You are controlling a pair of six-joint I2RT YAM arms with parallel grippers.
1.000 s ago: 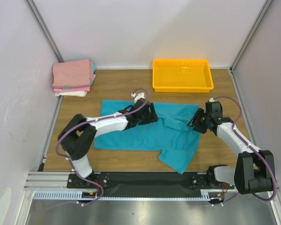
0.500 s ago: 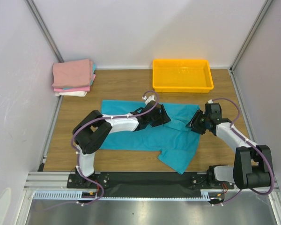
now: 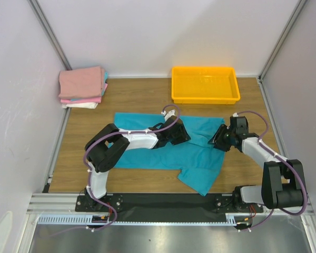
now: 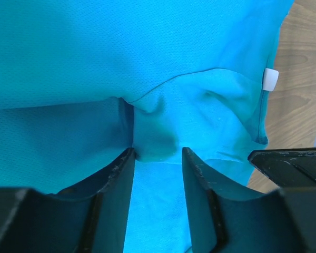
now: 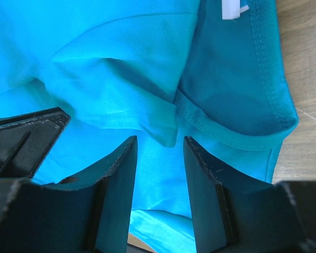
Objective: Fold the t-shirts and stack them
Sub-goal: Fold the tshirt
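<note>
A wooden counter between white walls is carrying a neat stack of folded pink, teal and white shirts in its far left corner. One turquoise knit t-shirt is lying mid-counter, spread out and rumpled — apparently not yet folded or stacked. The left fingers and right fingers are standing apart, each pair straddling a crease — gripping nothing.

Bare table between stack; tray
</note>
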